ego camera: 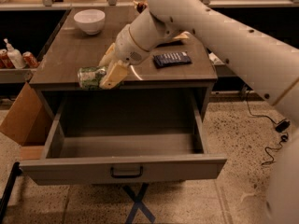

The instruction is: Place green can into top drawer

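The green can is held on its side just over the front left edge of the cabinet top, above the open drawer's left part. My gripper is at the can's right end, one tan finger in front of it and one behind, shut on the can. The top drawer is pulled out wide below, its inside bare, with a dark pull handle at the centre of its flat front.
A white bowl stands at the back left of the top and a dark blue packet lies to the right. A cardboard box leans at the drawer's left. Red cans and a white bottle stand on a left shelf.
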Robot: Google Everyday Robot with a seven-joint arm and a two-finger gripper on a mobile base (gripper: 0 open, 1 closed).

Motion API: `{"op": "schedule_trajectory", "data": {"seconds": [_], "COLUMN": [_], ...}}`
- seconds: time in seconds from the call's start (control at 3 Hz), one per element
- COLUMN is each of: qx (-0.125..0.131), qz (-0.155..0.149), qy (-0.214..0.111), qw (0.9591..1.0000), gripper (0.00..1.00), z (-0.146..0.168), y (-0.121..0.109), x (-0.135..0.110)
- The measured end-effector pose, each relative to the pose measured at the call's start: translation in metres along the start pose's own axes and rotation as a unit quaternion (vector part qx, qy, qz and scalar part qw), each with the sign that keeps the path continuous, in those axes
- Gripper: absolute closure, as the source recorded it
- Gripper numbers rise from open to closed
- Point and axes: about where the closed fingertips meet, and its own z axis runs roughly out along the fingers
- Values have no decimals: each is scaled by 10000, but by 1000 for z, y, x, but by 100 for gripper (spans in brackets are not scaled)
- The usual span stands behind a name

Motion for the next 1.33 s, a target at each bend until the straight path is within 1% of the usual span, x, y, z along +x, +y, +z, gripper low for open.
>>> {"op": "schedule_trajectory", "data": {"seconds": [0.33, 0.67, 1.0, 1.33], "qx": [-49, -80, -79, -72], "qz": [521, 848, 1162, 1407], "qy": [136, 200, 259, 312], "qw": [9985, 9962, 9929, 9895], "gripper": [100, 100, 100, 100], "z": [9, 17, 30, 43], "y": [40, 62, 76, 86], "x": [27, 45, 66, 84]}}
